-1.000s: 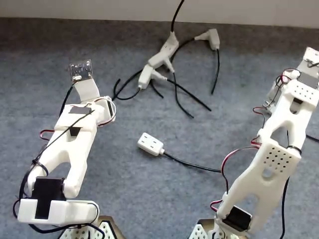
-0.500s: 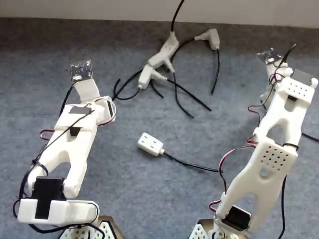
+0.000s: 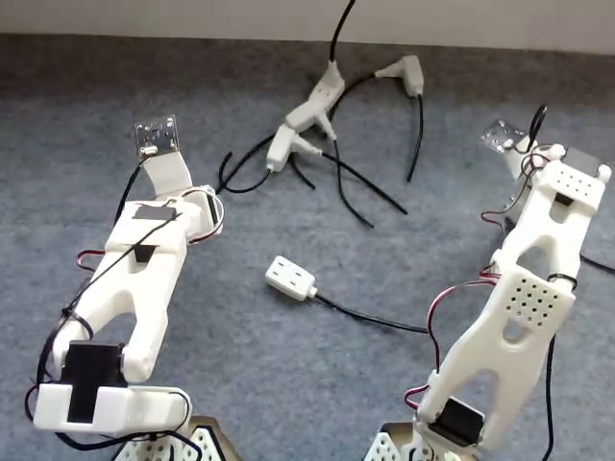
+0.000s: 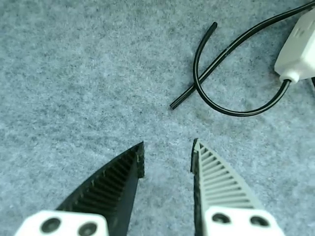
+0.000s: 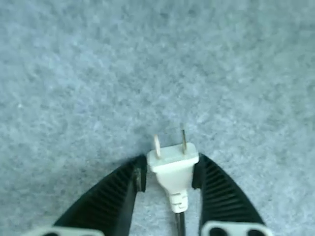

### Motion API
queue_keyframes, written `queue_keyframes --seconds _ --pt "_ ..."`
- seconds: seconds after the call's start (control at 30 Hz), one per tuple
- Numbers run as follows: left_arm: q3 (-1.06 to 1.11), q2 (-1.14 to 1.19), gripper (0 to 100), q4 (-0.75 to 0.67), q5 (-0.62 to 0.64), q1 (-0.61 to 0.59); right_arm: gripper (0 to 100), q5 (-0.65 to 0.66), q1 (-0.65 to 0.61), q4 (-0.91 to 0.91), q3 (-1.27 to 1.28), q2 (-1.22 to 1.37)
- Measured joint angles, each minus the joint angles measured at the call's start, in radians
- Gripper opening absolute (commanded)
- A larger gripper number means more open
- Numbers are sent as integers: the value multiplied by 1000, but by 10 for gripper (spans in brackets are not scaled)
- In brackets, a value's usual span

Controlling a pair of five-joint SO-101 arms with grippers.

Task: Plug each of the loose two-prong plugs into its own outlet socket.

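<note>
The right tool (image 5: 170, 166) is closing on a white plug (image 5: 173, 158). It has one finger on each side of the plug's body. The two prongs point straight out ahead of the tool, over the grey surface (image 5: 74, 73). The plug's cord runs back between the fingers. So the picking-up step is still under way for this plug, and the step after it is likely to bring it to a socket. The socket block (image 3: 290, 277) lies well apart from this tool, off to its left and back toward the arm bases. The next move probably calls for carrying the plug over there and turning it so the prongs line up with one pair of slots. Then it must be pushed in straight. The block lies loose, so it may slide when pushed. The left tool (image 4: 168, 151) is partly open with nothing between its fingers. A black cord (image 4: 196, 69) curls on the surface just ahead of it. The other loose plugs (image 3: 280, 149) lie among tangled cords ahead of the left tool, off to its right.
</note>
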Motion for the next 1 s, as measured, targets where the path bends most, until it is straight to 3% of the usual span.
queue_keyframes --seconds 0.1,0.33,0.63,1.0 --pt "0 0 171 0 0 0 22 -12 2 2 -60 18" --pt "0 0 171 0 0 0 23 -196 3 21 -215 26" --pt "0 0 171 0 0 0 23 -422 -127 347 -500 26" --pt "0 0 171 0 0 0 23 -884 -288 365 -641 26"
